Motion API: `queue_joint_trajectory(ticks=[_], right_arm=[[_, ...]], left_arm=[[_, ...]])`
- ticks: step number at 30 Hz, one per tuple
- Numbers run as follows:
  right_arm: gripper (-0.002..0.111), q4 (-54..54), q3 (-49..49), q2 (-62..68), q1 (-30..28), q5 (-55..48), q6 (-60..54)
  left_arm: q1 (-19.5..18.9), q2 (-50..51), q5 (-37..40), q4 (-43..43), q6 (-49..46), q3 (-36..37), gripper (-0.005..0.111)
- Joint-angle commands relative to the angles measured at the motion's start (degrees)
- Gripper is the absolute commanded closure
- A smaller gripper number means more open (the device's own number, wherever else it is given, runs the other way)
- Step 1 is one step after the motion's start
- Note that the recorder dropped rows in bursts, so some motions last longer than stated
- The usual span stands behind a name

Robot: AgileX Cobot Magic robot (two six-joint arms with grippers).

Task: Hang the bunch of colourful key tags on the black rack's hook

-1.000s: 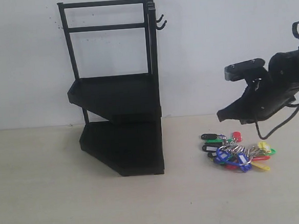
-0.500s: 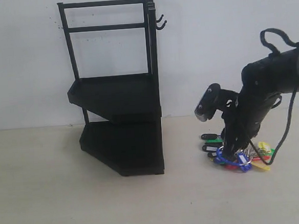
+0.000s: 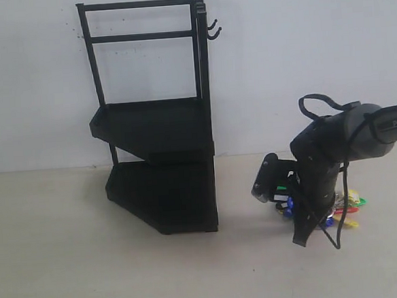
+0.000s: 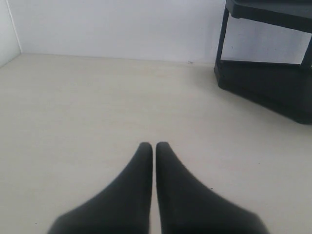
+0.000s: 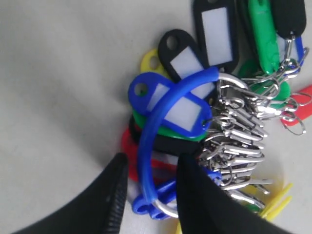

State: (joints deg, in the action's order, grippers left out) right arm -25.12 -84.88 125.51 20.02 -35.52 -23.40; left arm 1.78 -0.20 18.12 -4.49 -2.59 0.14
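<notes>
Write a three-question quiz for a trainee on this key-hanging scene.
1. True or false: the key bunch hangs on the hook of the rack.
2. Multiple choice: in the right wrist view, what lies between the jaws of the right gripper? A) the blue sleeve on the big ring; B) a yellow tag; C) nothing.
3. Fill in: in the left wrist view, the jaws of the left gripper are ____ (open or shut).

Key: 1 false, the bunch lies on the table beside the rack; 2 A; 3 shut.
</notes>
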Motion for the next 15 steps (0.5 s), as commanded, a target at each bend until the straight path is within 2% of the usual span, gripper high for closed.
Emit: queue_joint_trajectory(ticks=[1, 12, 14, 15], right_arm=[[0.076, -0.3, -0.5, -0.1, 0.2, 0.8, 0.4], [0.076, -0.3, -0.5, 1.7, 0.1, 0.8, 0.4], [0.08, -0.3, -0.5, 1.9, 0.1, 0.4, 0.4], [0.086, -0.3, -0.5, 1.9, 0.1, 0.2, 0.4]], left_arm=[[-0.2, 0.2, -0.5, -0.1, 0.0, -0.1, 0.102], [-0.2, 0.2, -0.5, -0.1, 0.0, -0.1, 0.102], [-0.2, 0.2, -0.5, -0.1, 0.0, -0.1, 0.102], [-0.2, 0.2, -0.5, -0.1, 0.0, -0.1, 0.102]])
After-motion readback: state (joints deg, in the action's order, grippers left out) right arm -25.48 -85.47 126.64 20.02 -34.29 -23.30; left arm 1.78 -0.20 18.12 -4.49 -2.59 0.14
